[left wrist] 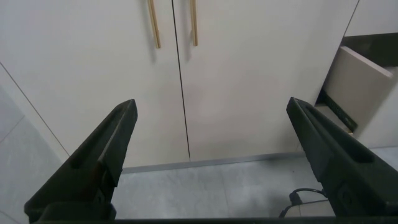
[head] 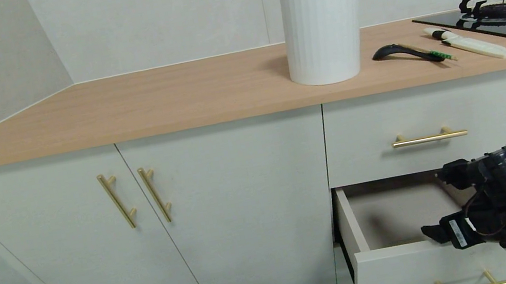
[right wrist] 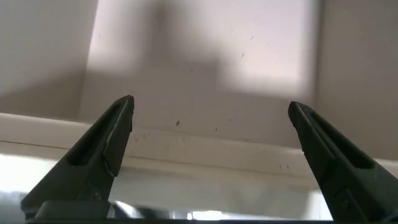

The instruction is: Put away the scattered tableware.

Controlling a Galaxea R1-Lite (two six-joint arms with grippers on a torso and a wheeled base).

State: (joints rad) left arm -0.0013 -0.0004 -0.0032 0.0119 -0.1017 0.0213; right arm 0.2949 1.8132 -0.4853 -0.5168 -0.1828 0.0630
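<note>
A black ladle (head: 406,52) and a white knife (head: 467,44) lie side by side on the counter (head: 147,103) between a ribbed white canister (head: 321,23) and the hob (head: 502,17), while below them the right gripper (head: 438,203) hangs spread over the open drawer (head: 351,228) and the left gripper (left wrist: 211,118), also spread, faces the cabinet doors (left wrist: 249,74)

left gripper (left wrist: 208,155) spread, facing cabinet doors (left wrist: 180,81)
</note>
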